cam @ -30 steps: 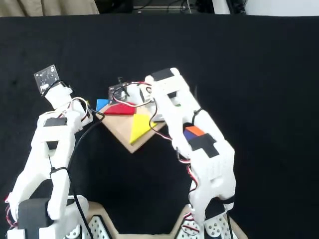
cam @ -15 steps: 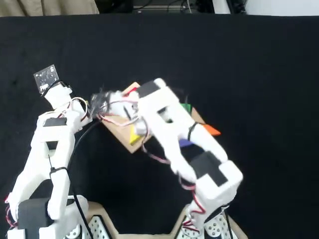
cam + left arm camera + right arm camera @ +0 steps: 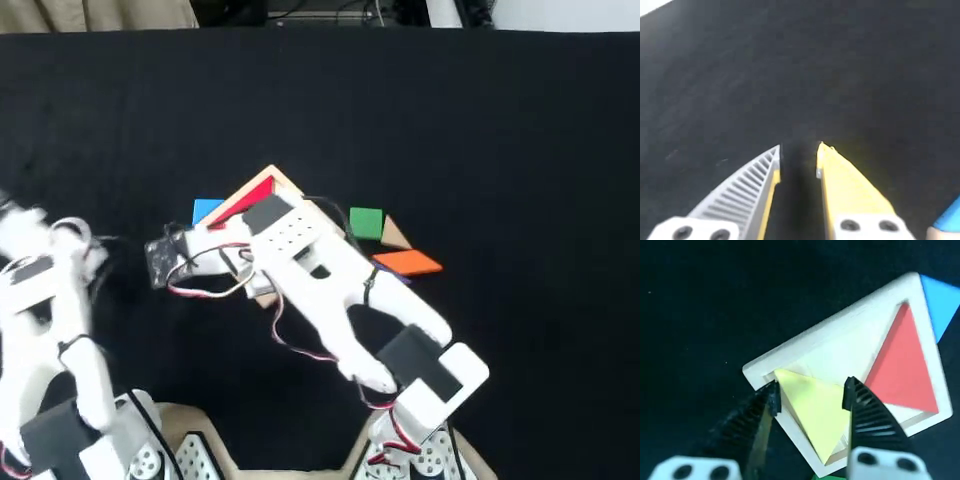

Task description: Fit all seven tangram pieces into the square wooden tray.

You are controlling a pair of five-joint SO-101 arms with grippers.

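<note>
Since a sec ago the L arm (image 3: pixel 45 310) has pulled right back from the tray (image 3: pixel 273 179) to the counter's (image 3: pixel 500 130) left edge. The R arm (image 3: pixel 320 275) has swung across the tray, uncovering the green sq (image 3: pixel 366 222) & orange piece (image 3: pixel 407 262). Looks like L cleared off to give R room.

R hand (image 3: pixel 811 390) hangs over the yellow tri (image 3: pixel 815 412), fingers spread either side of it, gripping nothing; can't tell if they touch. My guess: it's lined up to pinch or shift that tri, which lies in the tray's near corner. Red tri (image 3: pixel 901 366) lies in the tray along the far-left rim. Blue piece (image 3: pixel 205 210) sits outside, just beside the left corner. Green sq & orange piece are also outside, to the right. So two in, more to go.

R arm stretches low & diagonal from its base, wrist past the tray's left side. L arm is folded up, w/ L hand (image 3: pixel 799 150) aimed at bare counter, fingers slightly parted, empty.
</note>
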